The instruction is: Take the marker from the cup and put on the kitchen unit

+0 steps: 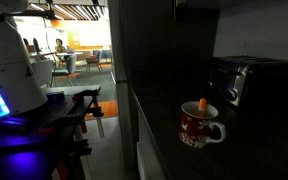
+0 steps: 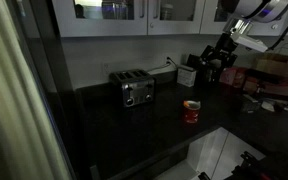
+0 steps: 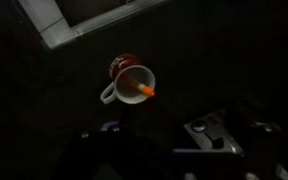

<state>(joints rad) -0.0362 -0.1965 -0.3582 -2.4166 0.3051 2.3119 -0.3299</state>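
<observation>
marker (image 1: 203, 103) stands in the cup (image 1: 199, 128) on the counter (image 2: 134, 130), orange end up. gripper (image 2: 216, 66) hangs well apart, spread wide open. I'd line up right overhead, drop straight, pinch gently

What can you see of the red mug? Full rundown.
The cup is a squat red mug with a pale pattern, light interior and one side handle, seemingly ceramic. It stands upright on the dark kitchen unit, apart from the toaster. The marker leans inside, orange cap above the rim. Nothing else touches it.
</observation>
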